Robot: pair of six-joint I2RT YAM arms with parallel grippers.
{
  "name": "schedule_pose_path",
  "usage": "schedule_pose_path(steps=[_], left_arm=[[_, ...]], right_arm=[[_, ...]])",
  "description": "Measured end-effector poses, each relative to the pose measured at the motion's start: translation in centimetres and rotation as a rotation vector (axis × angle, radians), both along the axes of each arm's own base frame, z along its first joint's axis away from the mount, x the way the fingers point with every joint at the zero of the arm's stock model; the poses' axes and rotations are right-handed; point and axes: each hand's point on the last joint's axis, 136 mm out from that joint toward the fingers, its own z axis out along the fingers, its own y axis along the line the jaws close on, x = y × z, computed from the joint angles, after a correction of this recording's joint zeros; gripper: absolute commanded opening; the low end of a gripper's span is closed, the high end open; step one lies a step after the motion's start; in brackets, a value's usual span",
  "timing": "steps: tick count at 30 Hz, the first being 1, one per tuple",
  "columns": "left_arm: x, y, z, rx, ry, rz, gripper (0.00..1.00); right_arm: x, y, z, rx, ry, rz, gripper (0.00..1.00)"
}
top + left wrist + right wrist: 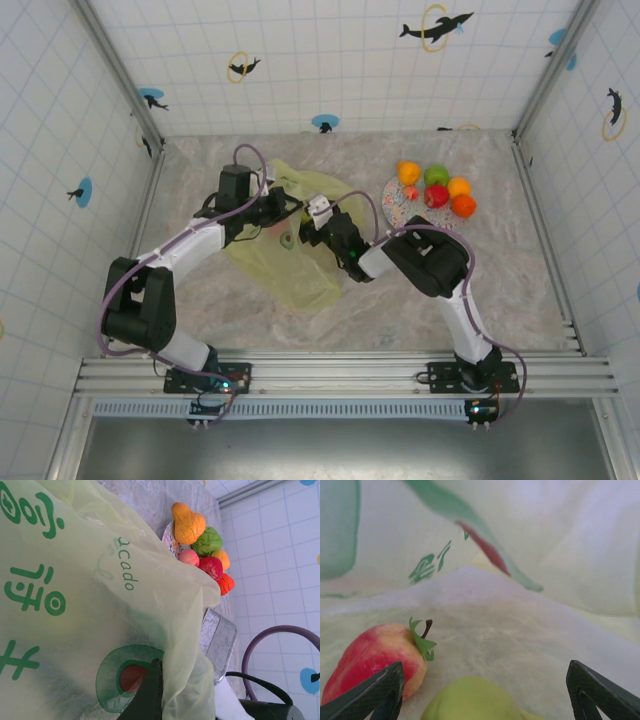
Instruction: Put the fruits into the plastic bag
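In the plastic bag [530, 555], a green fruit [470, 700] lies between the jaws of the right gripper [484, 672], which are wide open and hold nothing. A red apple [375, 655] is at 9 o'clock. The left gripper [152, 685] is closed on the bag's edge. The other fruits [435, 188] lie on the plate [392, 205], at 2 o'clock from the bag.

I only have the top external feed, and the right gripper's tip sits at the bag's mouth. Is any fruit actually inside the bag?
Observer: Yes. The right wrist view shows a red apple, stem and leaf on, lying on the floor of the plastic bag, with a green fruit beside it at the bottom edge of that view.
Operator: Is the right gripper clamped on either one?
Observer: No. The right gripper is open, with its fingers spread wide in that view. The green fruit lies loose in the gap between them.
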Motion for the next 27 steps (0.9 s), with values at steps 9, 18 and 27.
schedule_pose_path(steps=[9, 18, 27], left_arm=[[0.0, 0.0, 0.0, 0.000, 0.000, 0.000, 0.00], [0.0, 0.0, 0.0, 0.000, 0.000, 0.001, 0.00], [0.0, 0.0, 0.0, 0.001, 0.000, 0.001, 0.00]], right_arm=[[-4.5, -3.5, -0.4, -0.044, 0.071, 0.048, 0.87], [-7.1, -4.3, 1.4, -0.050, 0.117, 0.131, 0.85], [-6.5, -4.8, -2.1, -0.105, 0.230, 0.117, 0.59]])
